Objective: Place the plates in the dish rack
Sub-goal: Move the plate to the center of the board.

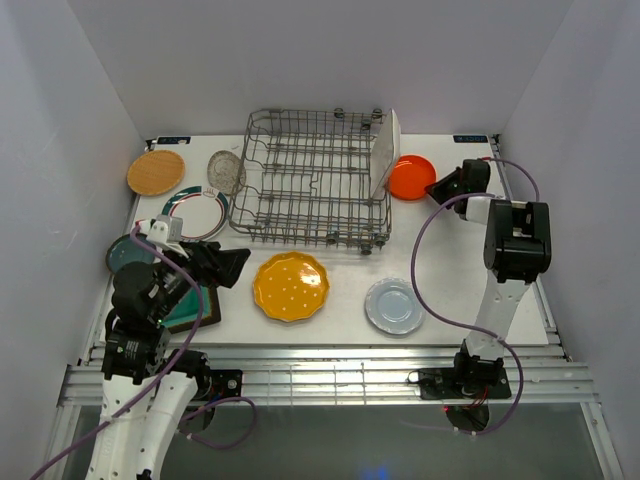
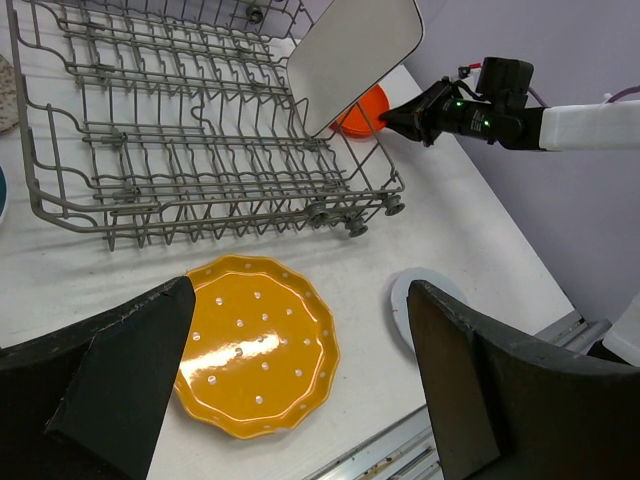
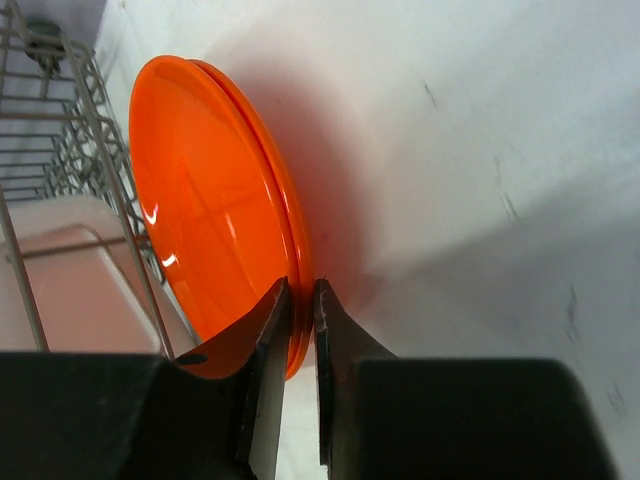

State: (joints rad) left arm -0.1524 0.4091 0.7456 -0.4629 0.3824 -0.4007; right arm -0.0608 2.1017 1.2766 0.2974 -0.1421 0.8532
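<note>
White counter [image 1: 340, 335] is boxed in by pale walls on three sides. Rack [image 1: 300, 185], grey wire with rows of tines, is set at back centre. One plate is loaded: white plate [image 1: 386, 150], rectangular with rounded corners, stood on edge at the rack's right end and leaning outward. Orange plate [image 1: 408, 178] is seen just right of the rack, partly hidden behind the white plate. Its rim is pinched between the right jaws, closed to a thin gap on it; whether it is lifted cannot be told. Left jaws are held wide open, nothing between them, just left of the yellow plate [image 1: 290, 286], which is scalloped with pale dots and lies in front of the rack. Grey plate [image 1: 394, 306] is laid near the front edge, right of the yellow one.

At the left:
- wooden plate [image 1: 156, 172] in the back corner
- glass plate [image 1: 226, 172] against or just beside the rack's left side
- green-rimmed plate [image 1: 195, 212]
- dark teal plate [image 1: 128, 253] at the left edge
- square teal plate [image 1: 195, 312], mostly hidden under the left arm [image 1: 150, 300]

Open counter is found right of the grey plate and between rack and front edge. The strip between rack and right wall is taken up by the orange plate and right arm [image 1: 515, 240].
</note>
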